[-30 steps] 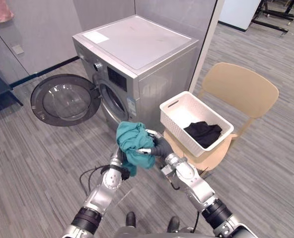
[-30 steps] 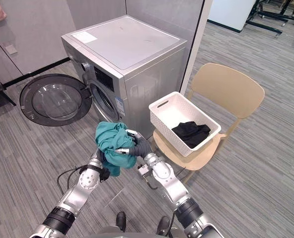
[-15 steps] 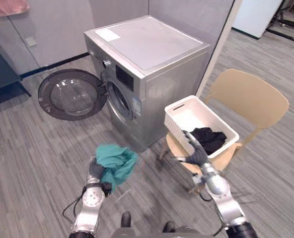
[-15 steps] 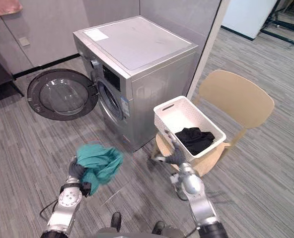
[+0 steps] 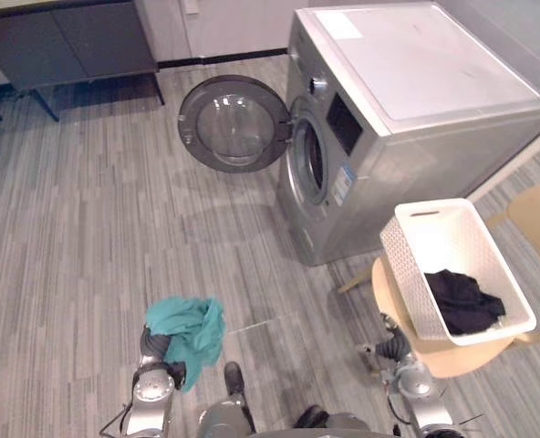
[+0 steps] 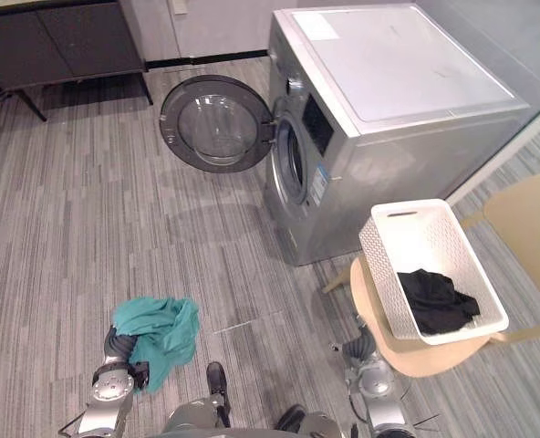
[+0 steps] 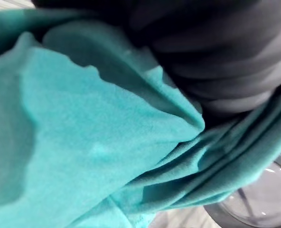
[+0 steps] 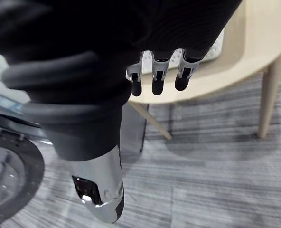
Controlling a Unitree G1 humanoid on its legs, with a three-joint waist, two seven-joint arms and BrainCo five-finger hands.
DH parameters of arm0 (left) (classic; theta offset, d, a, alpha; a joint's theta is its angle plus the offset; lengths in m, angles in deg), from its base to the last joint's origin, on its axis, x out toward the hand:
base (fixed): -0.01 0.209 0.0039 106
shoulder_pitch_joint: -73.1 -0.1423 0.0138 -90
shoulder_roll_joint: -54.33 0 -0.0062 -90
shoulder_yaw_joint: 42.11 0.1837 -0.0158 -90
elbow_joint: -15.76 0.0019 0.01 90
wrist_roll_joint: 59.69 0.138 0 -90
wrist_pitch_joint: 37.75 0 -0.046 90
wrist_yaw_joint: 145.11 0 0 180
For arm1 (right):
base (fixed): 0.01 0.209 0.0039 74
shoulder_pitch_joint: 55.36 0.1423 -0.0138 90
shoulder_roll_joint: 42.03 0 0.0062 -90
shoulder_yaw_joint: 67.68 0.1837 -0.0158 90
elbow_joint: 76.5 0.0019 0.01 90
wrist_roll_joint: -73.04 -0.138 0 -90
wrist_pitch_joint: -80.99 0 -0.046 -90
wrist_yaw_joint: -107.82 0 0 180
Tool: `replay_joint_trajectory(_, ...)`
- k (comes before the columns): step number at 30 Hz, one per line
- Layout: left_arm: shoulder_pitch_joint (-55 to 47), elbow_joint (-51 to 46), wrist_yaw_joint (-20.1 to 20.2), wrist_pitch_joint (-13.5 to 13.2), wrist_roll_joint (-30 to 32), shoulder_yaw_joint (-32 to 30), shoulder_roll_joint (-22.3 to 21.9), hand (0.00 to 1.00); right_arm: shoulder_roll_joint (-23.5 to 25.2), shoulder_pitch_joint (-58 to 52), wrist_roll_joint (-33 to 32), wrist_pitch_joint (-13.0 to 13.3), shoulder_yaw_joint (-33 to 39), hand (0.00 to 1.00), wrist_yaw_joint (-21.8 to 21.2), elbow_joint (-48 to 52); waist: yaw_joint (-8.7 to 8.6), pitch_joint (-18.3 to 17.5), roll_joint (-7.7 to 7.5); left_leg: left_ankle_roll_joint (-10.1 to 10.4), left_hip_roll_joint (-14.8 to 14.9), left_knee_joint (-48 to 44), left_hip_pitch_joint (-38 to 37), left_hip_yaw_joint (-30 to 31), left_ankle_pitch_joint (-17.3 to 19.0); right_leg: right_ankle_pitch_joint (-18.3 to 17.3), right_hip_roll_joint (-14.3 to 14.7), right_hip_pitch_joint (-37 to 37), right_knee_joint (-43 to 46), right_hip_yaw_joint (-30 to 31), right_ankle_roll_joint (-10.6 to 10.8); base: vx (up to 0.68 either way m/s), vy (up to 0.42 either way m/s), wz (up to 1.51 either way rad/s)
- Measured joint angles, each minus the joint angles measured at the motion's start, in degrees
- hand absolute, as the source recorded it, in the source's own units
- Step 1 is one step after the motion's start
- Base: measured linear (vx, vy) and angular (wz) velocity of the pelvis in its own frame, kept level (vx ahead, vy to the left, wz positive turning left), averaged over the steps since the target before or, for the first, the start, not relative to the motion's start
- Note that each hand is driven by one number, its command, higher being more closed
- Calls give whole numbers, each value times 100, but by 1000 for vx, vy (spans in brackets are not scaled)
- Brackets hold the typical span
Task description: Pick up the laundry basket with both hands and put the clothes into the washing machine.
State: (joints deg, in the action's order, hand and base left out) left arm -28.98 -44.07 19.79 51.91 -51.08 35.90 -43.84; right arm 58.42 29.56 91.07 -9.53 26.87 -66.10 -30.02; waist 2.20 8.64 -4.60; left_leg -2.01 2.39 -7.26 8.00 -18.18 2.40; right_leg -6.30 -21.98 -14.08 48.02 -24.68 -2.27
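Observation:
A teal garment (image 5: 190, 328) hangs bunched from my left hand (image 5: 153, 345), which is shut on it low over the floor; in the left wrist view the teal cloth (image 7: 83, 133) lies against the hand's dark cover (image 7: 216, 57). My right hand (image 5: 394, 347) is low beside the chair, open and holding nothing, its fingers (image 8: 158, 76) straight. The white laundry basket (image 5: 403, 260) stands on a tan chair (image 5: 434, 358) with a black garment (image 5: 462, 301) inside. The silver washing machine (image 5: 416, 100) stands beyond it, its round door (image 5: 236, 123) swung open and the drum opening (image 5: 311, 160) facing left.
A dark cabinet (image 5: 69, 41) on thin legs stands along the far wall at the upper left. Grey plank floor (image 5: 88, 228) stretches between me and the machine's door. The chair and basket stand close on my right.
The camera has tilted down and turned. My right hand has let go of the teal garment and dropped to the right by the chair. The left hand still carries the garment.

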Motion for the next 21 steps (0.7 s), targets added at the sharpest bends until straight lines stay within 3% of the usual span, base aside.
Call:
replay_joint_trajectory(1,-32,2,0,2,0,5,47,100,46,-39,-2,-3,1,0,7,-125,-76,96,76,-63,39,-39,-89,197,72,-258,293,-242,276,575,340,127,99,57)
replay_joint_trajectory(3,-13,6,-9,3,-3,-8,123,100,88,-69,-18,-3,2,0,21,-214,-170,126,56,-74,39,56,-146,390,79,-505,670,-617,75,765,487,161,85,57)
replay_joint_trajectory(5,94,41,-1,3,-3,24,144,100,90,-102,-83,5,20,0,60,-235,-249,241,-51,-80,-84,192,-290,523,86,-466,959,-909,-918,727,571,173,29,53)
replay_joint_trajectory(7,373,220,4,4,-2,89,96,100,94,-82,-191,9,16,0,115,-236,-410,351,-35,-90,-185,318,-389,797,92,13,1220,-870,-2641,715,706,202,-26,77)
replay_joint_trajectory(8,524,292,11,4,1,150,78,100,99,-95,-224,5,36,0,134,-242,-505,401,-75,-88,-330,433,-491,981,93,559,1227,-798,-3862,739,877,278,-69,81)
replay_joint_trajectory(10,658,318,11,4,5,273,76,100,169,-99,-229,-16,170,0,140,-244,-573,487,-280,31,-638,489,-793,1198,271,870,970,-816,-4560,857,976,364,-142,78)
replay_joint_trajectory(11,654,318,12,2,9,286,76,100,182,-97,-230,-21,184,0,139,-243,-590,477,-301,51,-666,439,-849,1271,365,897,946,-819,-4587,939,927,415,-212,67)
replay_joint_trajectory(12,638,315,12,-1,61,296,57,100,200,-120,-244,-33,243,0,137,-229,-606,465,-256,110,-598,162,-896,1404,664,1064,972,-821,-4349,1076,649,486,-245,50)
replay_joint_trajectory(13,577,310,12,-3,99,293,-46,100,157,-176,-273,-50,300,0,139,-109,-602,451,-85,264,-289,-83,-1020,1438,969,1048,1182,-798,-3813,1007,378,522,-248,37)
replay_joint_trajectory(14,413,266,9,-6,103,268,-99,100,128,-227,-272,-58,275,0,139,-7,-559,429,62,460,-111,-388,-1090,1415,1055,911,1297,-706,-3613,911,251,608,-231,39)
replay_joint_trajectory(15,330,127,26,-4,105,228,-100,100,133,-264,-271,-61,238,0,131,131,-648,448,112,628,242,-2237,-415,1266,1250,932,1419,-545,-3329,751,153,591,-308,17)
replay_joint_trajectory(16,246,37,31,3,101,227,-254,100,94,-310,-275,-86,207,0,131,270,-518,455,335,580,797,-3845,156,1060,834,787,1763,-306,-3243,703,-62,707,-367,-8)
replay_joint_trajectory(17,174,-18,27,6,101,194,-342,100,62,-321,-276,-100,204,0,135,363,-407,443,430,456,1077,-4382,303,958,447,660,1963,-154,-3254,762,-181,710,-364,-84)
replay_joint_trajectory(18,124,-51,24,9,101,124,-443,100,68,-313,-284,-95,166,0,148,585,-274,434,490,487,1482,-5139,576,829,-358,492,2205,115,-3290,947,-321,641,-226,-91)
replay_joint_trajectory(19,150,-57,27,9,101,134,-473,100,86,-290,-291,-94,126,0,161,667,-236,435,485,486,1579,-5406,699,751,-252,459,2286,210,-3291,1049,-342,627,-209,-109)
replay_joint_trajectory(20,249,-75,31,8,101,134,-530,100,138,-197,-345,-98,113,0,163,779,-130,437,414,523,1687,-5610,973,520,260,395,2395,440,-3457,1315,-393,566,-206,-90)
replay_joint_trajectory(21,320,-130,34,7,101,139,-550,100,150,-162,-397,-100,113,0,161,846,-114,445,364,567,1675,-5441,1080,419,485,398,2434,613,-3658,1489,-394,539,-191,-87)
